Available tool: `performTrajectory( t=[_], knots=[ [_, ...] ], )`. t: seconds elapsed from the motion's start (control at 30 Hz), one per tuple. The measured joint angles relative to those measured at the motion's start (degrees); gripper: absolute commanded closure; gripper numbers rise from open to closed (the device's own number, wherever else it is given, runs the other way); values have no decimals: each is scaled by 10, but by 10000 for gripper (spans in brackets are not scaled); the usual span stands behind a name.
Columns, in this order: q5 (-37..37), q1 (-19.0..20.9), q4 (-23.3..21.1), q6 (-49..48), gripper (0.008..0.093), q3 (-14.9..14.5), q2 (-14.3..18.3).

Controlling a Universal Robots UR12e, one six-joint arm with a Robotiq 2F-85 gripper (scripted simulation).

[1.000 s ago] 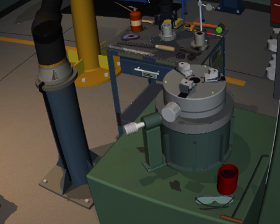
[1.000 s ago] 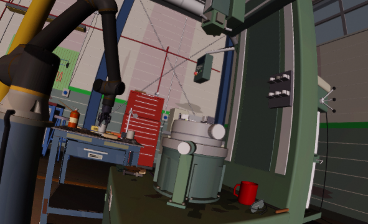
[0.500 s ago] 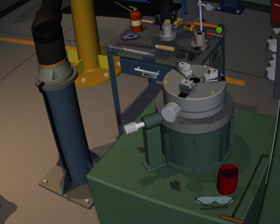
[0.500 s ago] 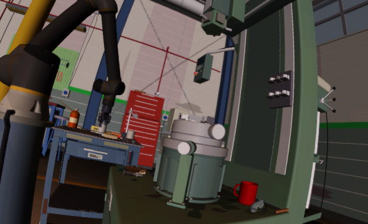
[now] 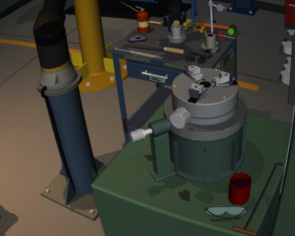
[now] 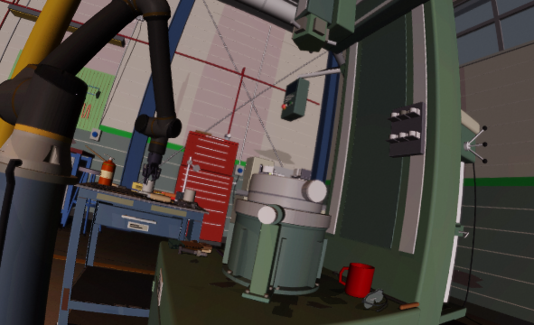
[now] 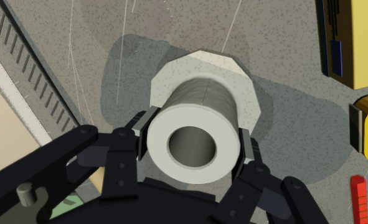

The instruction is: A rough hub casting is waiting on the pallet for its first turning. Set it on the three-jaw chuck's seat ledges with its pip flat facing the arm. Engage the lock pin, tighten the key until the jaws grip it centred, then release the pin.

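Note:
The hub casting's (image 7: 199, 124) flange is partly hidden under its own barrel; it stands upright on the blue table, a pale grey ring with a bore, and my gripper (image 7: 192, 140) is closed on its barrel from above. From the side camera the casting (image 5: 176, 32) shows at the back of the table, the gripper mostly out of sight above it. The three-jaw chuck (image 5: 205, 88) sits empty on its green base, jaws spread. Its key knob (image 5: 180, 118) and the lock pin (image 5: 139, 134) stick out toward the arm's side.
Behind the casting stand a red can (image 5: 143, 22) and a yellow tool (image 7: 351, 40). A second hub (image 5: 210, 41), a file (image 5: 168, 50) and a toothed rule (image 7: 37, 77) lie on the table. A red mug (image 5: 240, 188) and goggles (image 5: 225, 211) sit on the machine bed.

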Motion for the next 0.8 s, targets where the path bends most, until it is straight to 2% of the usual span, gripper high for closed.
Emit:
performTrajectory(
  t=[0.17, 0.5, 0.8],
  knots=[
    [0, 0, 0, 0, 934, 0, 0],
    [0, 0, 4, 0, 934, 0, -2],
    [0, 0, 22, 0, 934, -4, -17]
  ],
)
